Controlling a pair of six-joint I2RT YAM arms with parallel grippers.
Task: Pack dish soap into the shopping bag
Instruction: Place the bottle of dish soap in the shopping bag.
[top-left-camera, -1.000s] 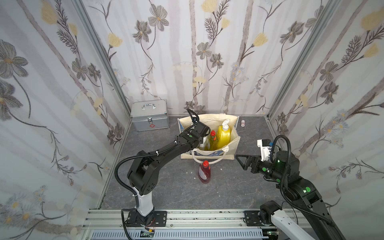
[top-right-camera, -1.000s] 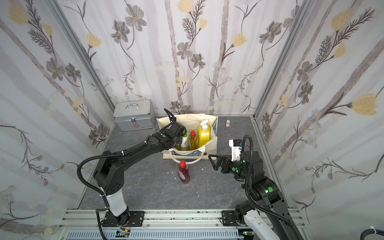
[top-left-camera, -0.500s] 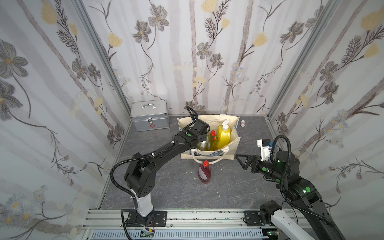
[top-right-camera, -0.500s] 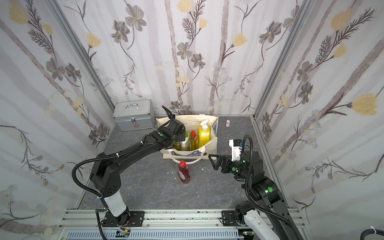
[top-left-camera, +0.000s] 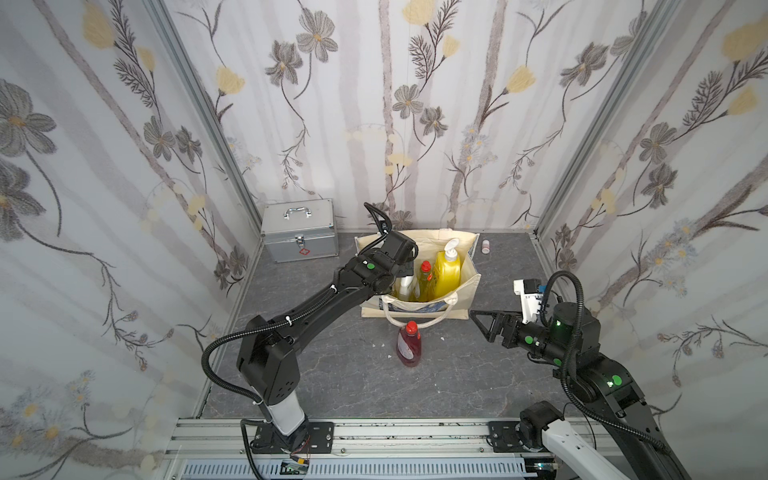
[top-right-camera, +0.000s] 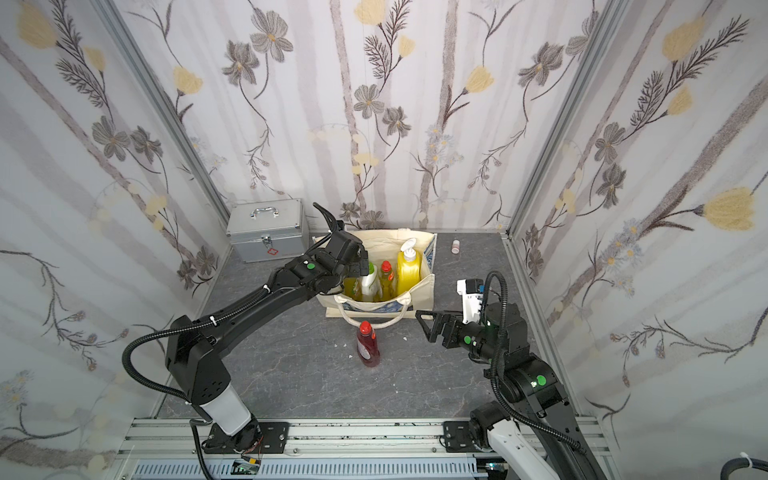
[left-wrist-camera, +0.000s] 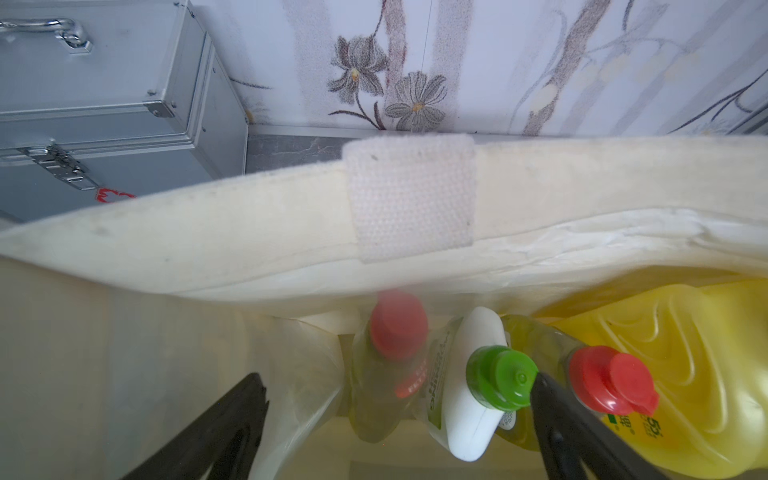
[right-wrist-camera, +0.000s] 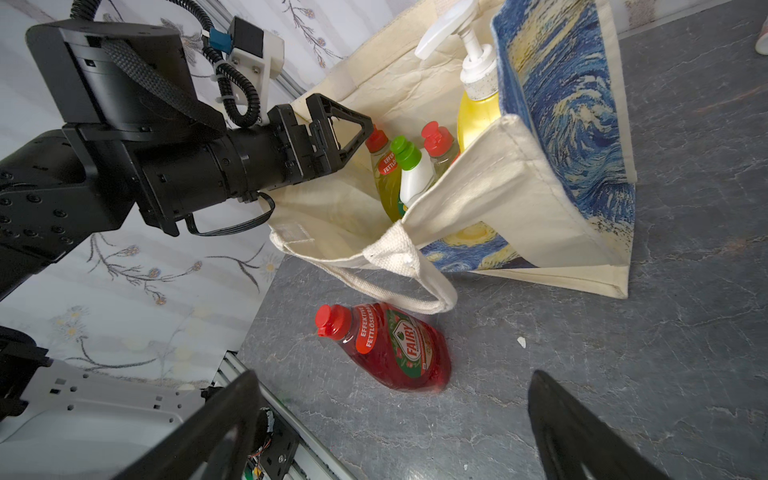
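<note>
- Left gripper (left-wrist-camera: 395, 379): jaws apart, empty, in the mouth of the cream canvas tote with blue swirl print (top-left-camera: 464, 286), over four bottles.
- Right gripper (top-left-camera: 481, 325): jaws spread, empty.
- Red-liquid, red-capped plastic bottle (top-left-camera: 409, 347) lies on the table by the handle loop (right-wrist-camera: 399, 291).
- Suggest: lift left straight up, then grip the red bottle mid-body, clear of the loop.

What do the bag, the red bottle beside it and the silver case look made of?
Shopping bag: cream canvas, matte; visible weave, soft creases.
Red bottle: clear glossy plastic; the liquid shows through.
Silver case: probably aluminium; satin grey sheen, ribbed edges.
</note>
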